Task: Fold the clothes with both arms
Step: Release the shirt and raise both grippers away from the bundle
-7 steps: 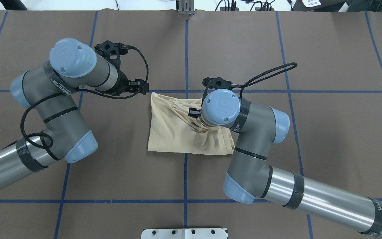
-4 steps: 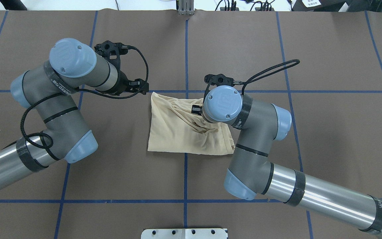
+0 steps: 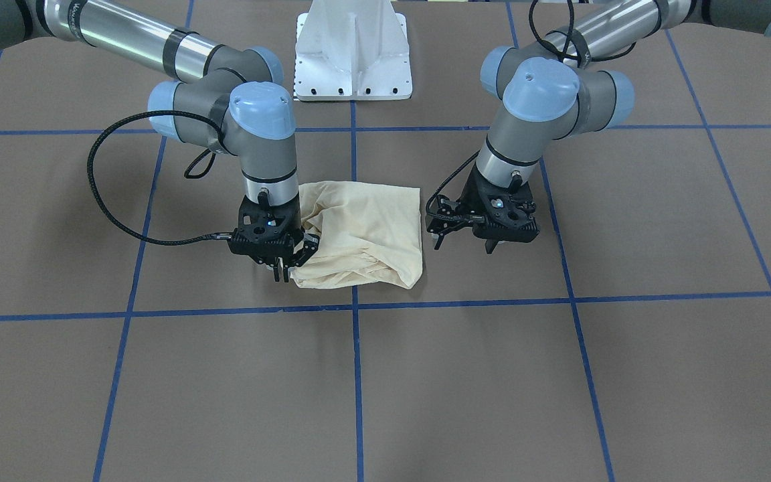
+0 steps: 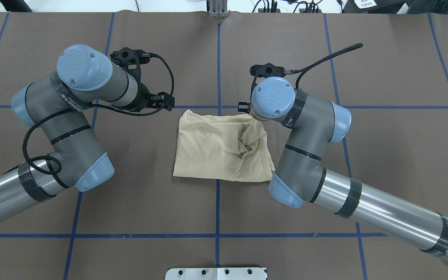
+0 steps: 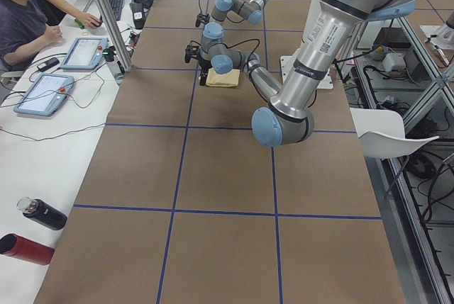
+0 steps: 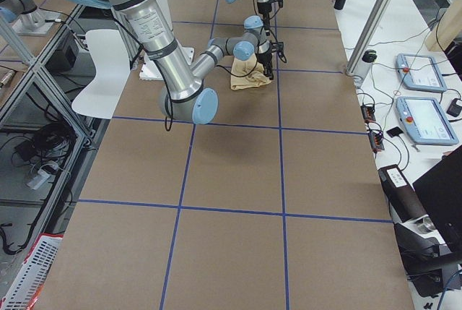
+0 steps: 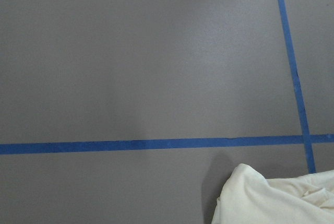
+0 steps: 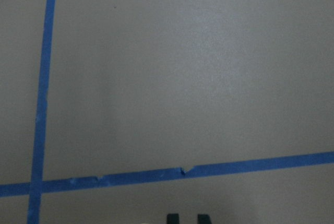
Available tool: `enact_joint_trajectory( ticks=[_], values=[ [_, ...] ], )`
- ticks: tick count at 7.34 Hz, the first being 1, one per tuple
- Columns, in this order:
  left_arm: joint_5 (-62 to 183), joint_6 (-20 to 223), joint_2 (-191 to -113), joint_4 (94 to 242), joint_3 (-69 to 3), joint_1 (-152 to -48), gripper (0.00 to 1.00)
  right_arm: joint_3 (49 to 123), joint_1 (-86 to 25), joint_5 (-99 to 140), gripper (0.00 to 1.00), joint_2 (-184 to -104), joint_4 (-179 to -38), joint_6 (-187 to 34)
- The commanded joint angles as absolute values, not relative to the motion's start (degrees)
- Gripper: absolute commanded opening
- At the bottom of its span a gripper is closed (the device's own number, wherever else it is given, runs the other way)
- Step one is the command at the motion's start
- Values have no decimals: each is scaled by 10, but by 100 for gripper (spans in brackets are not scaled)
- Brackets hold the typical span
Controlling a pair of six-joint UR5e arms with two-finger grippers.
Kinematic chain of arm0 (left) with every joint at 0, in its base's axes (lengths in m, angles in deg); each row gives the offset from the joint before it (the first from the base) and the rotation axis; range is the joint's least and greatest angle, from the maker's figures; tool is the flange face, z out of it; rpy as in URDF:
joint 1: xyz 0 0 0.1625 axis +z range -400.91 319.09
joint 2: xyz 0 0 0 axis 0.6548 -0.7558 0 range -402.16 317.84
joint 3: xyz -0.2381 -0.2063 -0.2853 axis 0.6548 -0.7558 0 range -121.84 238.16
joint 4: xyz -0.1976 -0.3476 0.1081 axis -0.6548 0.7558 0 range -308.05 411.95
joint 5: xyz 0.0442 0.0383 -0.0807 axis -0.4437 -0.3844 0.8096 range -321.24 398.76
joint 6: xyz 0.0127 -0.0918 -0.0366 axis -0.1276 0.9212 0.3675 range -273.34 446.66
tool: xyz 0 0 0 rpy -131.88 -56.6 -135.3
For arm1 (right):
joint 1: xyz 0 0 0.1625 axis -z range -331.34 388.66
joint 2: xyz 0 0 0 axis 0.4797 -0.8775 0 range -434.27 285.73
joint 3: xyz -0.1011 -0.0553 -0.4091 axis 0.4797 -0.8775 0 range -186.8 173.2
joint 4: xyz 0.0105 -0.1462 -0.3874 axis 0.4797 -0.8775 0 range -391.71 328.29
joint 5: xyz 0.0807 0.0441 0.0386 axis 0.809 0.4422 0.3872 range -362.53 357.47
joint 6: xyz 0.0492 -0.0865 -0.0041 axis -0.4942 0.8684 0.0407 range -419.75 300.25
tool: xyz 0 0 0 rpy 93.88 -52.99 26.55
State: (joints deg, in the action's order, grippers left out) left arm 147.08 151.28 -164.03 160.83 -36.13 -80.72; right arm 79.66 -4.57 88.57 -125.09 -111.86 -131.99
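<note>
The cream shirt (image 4: pixel 216 147) lies folded into a small rectangle at the table's middle, rumpled on its right side; no print shows. It also shows in the front view (image 3: pixel 365 234) and as a corner in the left wrist view (image 7: pixel 271 198). My right gripper (image 3: pixel 285 273) is at the shirt's far right corner, low on the table, and is starting to open, empty, just off the cloth. Its fingertips (image 8: pixel 172 217) stand close together. In the overhead view the wrist hides it. My left gripper (image 3: pixel 464 246) is open and empty, just beside the shirt's far left corner (image 4: pixel 163 102).
The brown table cover carries a grid of blue tape lines (image 4: pixel 218 58). The white pedestal base (image 3: pixel 352 60) stands at the robot's side of the table. A side table with tablets (image 5: pixel 42 91), bottles and seated operators runs along the far edge.
My right arm moved toward the far edge, drawing the bunched fabric with it, so the shirt's upper layer now lies flatter. My left arm has not moved.
</note>
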Motion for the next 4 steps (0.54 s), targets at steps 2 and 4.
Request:
enact_joint_trajectory(
  ticks=[2,4],
  values=[
    [1497,1475,-1640,1566,-396,-823,100,805,-147,1072,100,-1257,-1131,-1270],
    [1502,1358,-1614,1429,-492,-857,100,903,-201,1112,100,-1319,-1218,-1156]
  ],
)
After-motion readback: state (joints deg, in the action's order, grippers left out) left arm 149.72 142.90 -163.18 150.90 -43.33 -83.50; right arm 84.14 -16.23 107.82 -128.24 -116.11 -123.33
